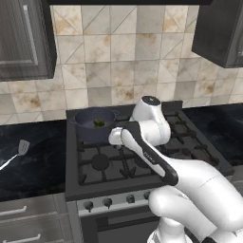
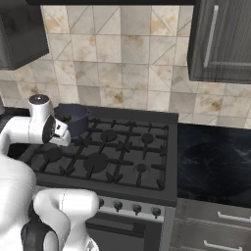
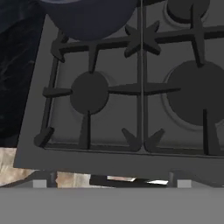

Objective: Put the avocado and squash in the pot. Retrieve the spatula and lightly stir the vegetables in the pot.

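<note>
The stove (image 1: 142, 156) carries the pot (image 1: 92, 124) on its back-left burner, and green vegetable pieces (image 1: 98, 123) lie inside the pot. The spatula (image 1: 19, 151) rests on the dark counter (image 1: 33, 161) left of the stove, near the counter's left edge. Above the front-left burner (image 3: 89, 91), the gripper (image 3: 109, 184) has its jaws spread wide and holds nothing.

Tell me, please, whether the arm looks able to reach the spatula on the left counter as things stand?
Probably yes: the spatula lies alone on the counter beside the stove, nothing covering it, and the tool holds nothing.
</note>
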Tool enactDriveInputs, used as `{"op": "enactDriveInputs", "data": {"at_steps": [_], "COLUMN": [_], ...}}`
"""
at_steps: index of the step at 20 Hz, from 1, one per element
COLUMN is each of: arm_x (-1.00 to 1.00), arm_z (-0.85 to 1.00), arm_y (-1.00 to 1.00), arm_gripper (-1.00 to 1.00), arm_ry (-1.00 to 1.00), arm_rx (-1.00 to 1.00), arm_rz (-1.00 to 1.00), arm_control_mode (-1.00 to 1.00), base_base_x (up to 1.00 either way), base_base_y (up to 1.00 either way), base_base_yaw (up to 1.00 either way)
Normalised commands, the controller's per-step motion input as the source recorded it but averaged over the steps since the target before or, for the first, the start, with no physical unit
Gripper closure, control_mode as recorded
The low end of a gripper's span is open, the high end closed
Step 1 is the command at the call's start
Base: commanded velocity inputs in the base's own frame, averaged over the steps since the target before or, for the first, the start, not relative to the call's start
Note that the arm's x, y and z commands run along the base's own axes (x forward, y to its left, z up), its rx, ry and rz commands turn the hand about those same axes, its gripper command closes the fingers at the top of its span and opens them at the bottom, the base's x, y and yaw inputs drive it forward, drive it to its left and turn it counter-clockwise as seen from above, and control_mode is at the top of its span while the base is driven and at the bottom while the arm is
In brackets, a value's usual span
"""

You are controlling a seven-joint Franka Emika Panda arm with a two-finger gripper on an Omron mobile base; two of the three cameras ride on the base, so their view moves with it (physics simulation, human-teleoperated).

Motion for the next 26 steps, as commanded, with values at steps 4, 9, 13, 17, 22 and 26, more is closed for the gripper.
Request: {"op": "enactDriveInputs", "data": {"at_steps": [4,9,13,17,22,26], "arm_x": [-0.41,-0.25,-0.22,-0.13,0.00,-0.06], "arm_z": [0.34,0.19,0.47,0.41,0.00,0.00], "arm_y": [-0.61,-0.56,-0.25,-0.01,0.00,0.00], "arm_gripper": [-1.00,-1.00,-1.00,-1.00,-1.00,-1.00], "arm_ry": [0.00,0.01,0.00,-0.03,0.00,0.00], "arm_rx": [0.04,-0.04,-0.01,0.00,0.00,0.00], "arm_rz": [-0.17,-0.17,-0.09,0.00,0.00,0.00], "arm_control_mode": [-1.00,-1.00,-1.00,-1.00,-1.00,1.00], "base_base_x": [0.00,0.00,0.00,0.00,0.00,-0.28], "base_base_y": [0.00,0.00,0.00,0.00,0.00,0.22], "base_base_yaw": [0.00,0.00,0.00,0.00,0.00,0.00]}}
